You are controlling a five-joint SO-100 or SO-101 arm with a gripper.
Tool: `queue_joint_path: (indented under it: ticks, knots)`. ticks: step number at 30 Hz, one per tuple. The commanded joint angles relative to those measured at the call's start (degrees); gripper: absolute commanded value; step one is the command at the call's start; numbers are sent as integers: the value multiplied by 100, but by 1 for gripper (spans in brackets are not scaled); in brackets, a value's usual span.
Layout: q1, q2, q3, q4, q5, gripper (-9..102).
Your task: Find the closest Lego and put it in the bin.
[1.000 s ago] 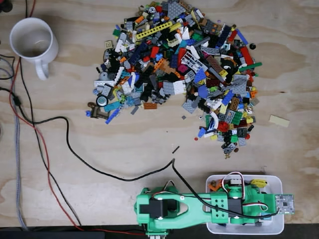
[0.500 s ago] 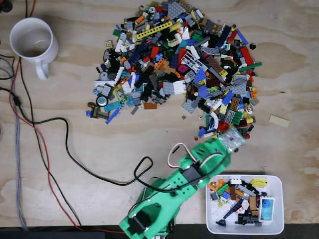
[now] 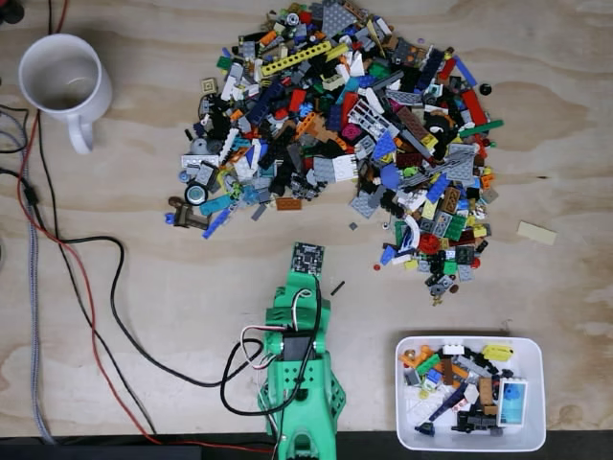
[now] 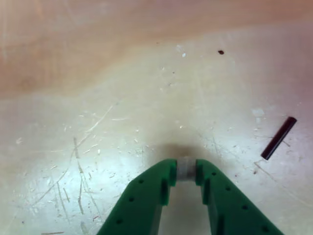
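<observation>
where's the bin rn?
Fixed view: the bin sits at the bottom right of the table, right of the green arm and below the right end of the Lego pile, holding a few pieces.

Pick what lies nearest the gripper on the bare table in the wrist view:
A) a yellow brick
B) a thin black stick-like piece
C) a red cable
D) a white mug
B: the thin black stick-like piece lies just right of the gripper on scratched wood.
</observation>
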Motion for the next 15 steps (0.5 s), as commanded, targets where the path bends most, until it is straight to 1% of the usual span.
queue_joint_path:
  ticks: [1,15]
  knots:
    - [-220,633,193,281,0,0]
    - [-272,633,290,70,53,0]
